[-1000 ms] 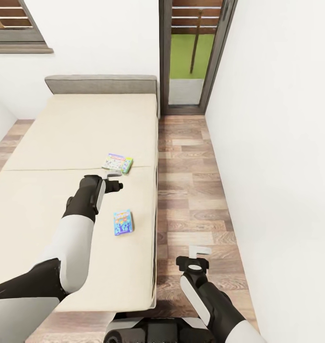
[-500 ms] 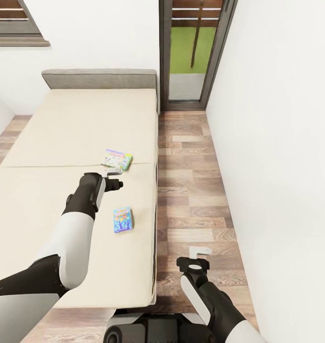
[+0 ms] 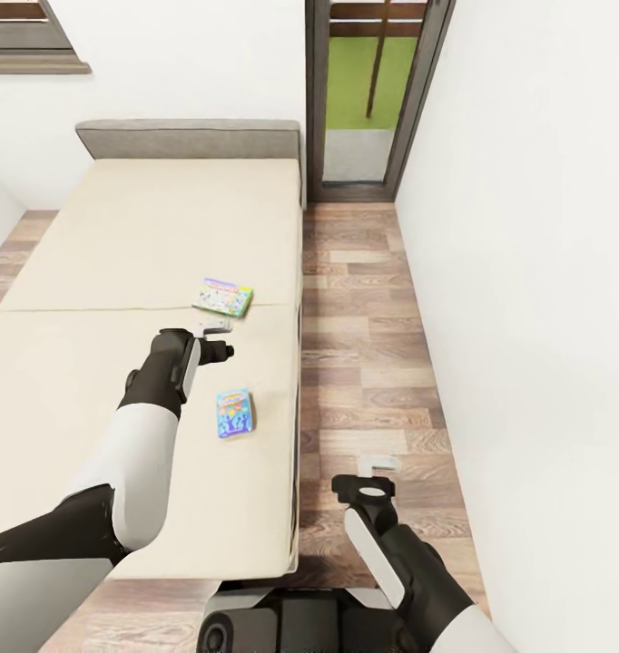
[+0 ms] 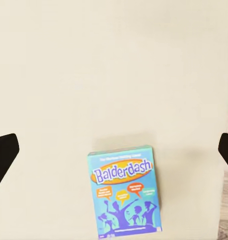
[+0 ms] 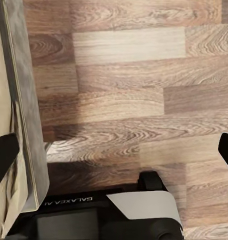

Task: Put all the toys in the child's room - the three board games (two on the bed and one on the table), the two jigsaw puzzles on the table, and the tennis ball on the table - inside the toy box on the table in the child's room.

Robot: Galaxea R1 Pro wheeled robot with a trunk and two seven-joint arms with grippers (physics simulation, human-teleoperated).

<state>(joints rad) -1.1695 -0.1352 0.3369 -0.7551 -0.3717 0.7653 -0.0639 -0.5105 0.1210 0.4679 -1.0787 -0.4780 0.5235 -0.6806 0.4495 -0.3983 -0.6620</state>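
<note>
**Two flat game boxes on a soft bed**

Left tool hangs spread wide and empty between the blue Balderdash box and the green-edged game box. Both lie flat on the beige mattress. Probably light, stiff, slick cardboard; I'd pinch across the short edges. Right tool looks open over the wood floor.

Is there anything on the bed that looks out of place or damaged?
Two board games lie loose on the bed: the blue Balderdash box and a green-edged box, both slightly askew. Neither looks damaged.
</note>
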